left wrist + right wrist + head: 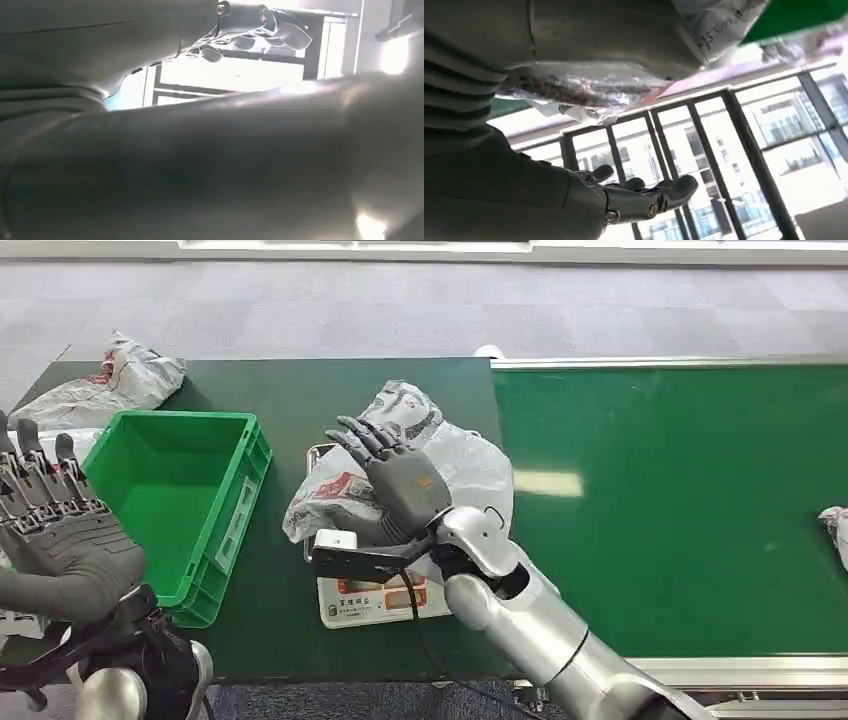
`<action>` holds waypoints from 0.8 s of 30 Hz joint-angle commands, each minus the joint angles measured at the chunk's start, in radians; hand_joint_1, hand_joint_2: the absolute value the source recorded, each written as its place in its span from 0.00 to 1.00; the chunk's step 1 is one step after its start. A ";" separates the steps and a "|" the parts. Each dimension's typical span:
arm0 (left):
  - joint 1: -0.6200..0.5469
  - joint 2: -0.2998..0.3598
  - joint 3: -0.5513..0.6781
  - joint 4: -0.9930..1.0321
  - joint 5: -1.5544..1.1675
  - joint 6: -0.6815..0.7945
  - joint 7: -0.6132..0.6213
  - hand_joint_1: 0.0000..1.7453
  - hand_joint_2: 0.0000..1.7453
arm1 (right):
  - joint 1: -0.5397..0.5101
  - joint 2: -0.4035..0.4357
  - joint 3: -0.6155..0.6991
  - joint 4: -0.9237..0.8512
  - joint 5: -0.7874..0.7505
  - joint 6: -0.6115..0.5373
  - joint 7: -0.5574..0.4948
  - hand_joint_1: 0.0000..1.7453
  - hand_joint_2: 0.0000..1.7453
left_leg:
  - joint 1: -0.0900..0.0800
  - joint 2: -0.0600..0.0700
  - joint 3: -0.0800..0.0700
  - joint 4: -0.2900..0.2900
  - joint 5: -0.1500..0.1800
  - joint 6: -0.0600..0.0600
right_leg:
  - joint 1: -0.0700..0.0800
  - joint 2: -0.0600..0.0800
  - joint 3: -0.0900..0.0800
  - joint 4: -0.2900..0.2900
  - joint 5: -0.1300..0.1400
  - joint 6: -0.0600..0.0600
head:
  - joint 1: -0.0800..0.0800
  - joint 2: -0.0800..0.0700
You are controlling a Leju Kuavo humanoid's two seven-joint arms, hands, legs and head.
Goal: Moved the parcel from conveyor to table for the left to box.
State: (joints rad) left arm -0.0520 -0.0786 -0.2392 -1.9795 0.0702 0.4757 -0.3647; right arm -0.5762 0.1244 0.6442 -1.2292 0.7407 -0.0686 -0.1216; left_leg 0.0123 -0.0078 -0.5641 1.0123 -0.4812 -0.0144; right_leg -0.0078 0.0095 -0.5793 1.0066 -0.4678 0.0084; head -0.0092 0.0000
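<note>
Head view: parcel (440, 455) lies on table (290, 390) beside green box (175, 490). Right hand (395, 475) spread, empty, above it; left hand (55, 530) open. Risk: slippery bag snagging fingers, dragged off.

Parcel (460, 465) lies on table (300, 390), between bin (175, 500) and conveyor (680, 500).

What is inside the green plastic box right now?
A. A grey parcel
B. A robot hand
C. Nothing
C. The head view shows the bare floor of the green plastic box; the crinkly grey plastic parcel lies on the dark green table beside it, under the right hand.
</note>
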 commanded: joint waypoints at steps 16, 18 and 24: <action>-0.013 -0.047 0.048 0.011 0.036 0.073 -0.068 0.00 0.00 | 0.120 -0.078 -0.183 -0.276 -0.047 -0.090 -0.025 0.00 0.00 | 0.000 -0.001 0.001 -0.001 0.001 0.001 | 0.000 -0.002 0.001 -0.001 0.001 0.000 | 0.000 0.000; -0.009 -0.044 0.045 0.004 0.038 0.087 -0.079 0.00 0.00 | 0.134 -0.078 -0.197 -0.288 -0.035 -0.113 -0.027 0.00 0.00 | -0.001 -0.001 0.001 -0.002 0.001 0.001 | 0.000 -0.002 0.001 -0.002 0.001 0.000 | 0.000 0.000; -0.017 -0.032 0.019 0.019 -0.157 0.159 -0.051 0.00 0.00 | 0.274 -0.076 -0.305 -0.636 -0.175 -0.306 -0.132 0.00 0.00 | -0.001 -0.004 -0.001 0.000 0.001 0.001 | 0.000 -0.006 0.000 0.000 0.000 -0.001 | 0.000 0.000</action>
State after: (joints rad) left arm -0.0526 -0.1194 -0.2216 -1.9963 0.0575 0.5814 -0.4303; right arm -0.4175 0.0774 0.4638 -1.5428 0.6392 -0.2199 -0.1927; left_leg 0.0122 -0.0081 -0.5639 1.0125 -0.4809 -0.0146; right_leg -0.0078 0.0095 -0.5793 1.0066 -0.4671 0.0079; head -0.0088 0.0000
